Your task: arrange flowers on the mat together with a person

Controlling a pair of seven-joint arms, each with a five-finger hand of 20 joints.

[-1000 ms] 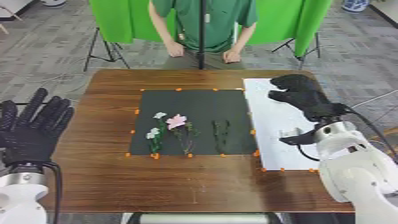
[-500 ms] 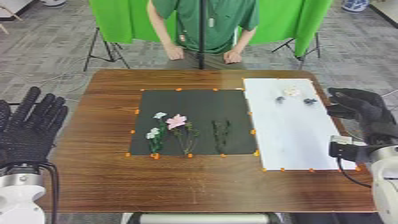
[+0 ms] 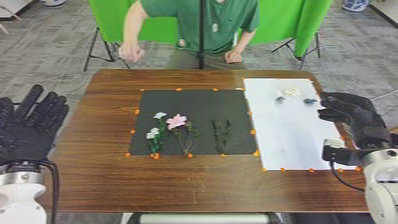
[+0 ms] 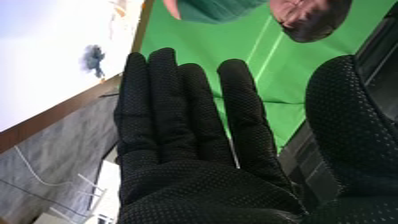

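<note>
I hold my right hand (image 3: 354,112) by the white sheet's (image 3: 289,132) right edge, fingers nearly straight, thumb well apart, grasping nothing. My left hand (image 3: 27,131) waits at the table's left edge, empty, fingers extended forward. Pink and white flowers (image 3: 177,121) and green stems (image 3: 221,137) lie on the black mat (image 3: 195,102); more blooms (image 3: 291,92) rest on the sheet.

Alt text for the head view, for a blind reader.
Green-stemmed pink and white flowers lie on a black mat; beside it, a white sheet bears cream and blue blossoms. The open black-gloved left hand and right hand flank them.
</note>
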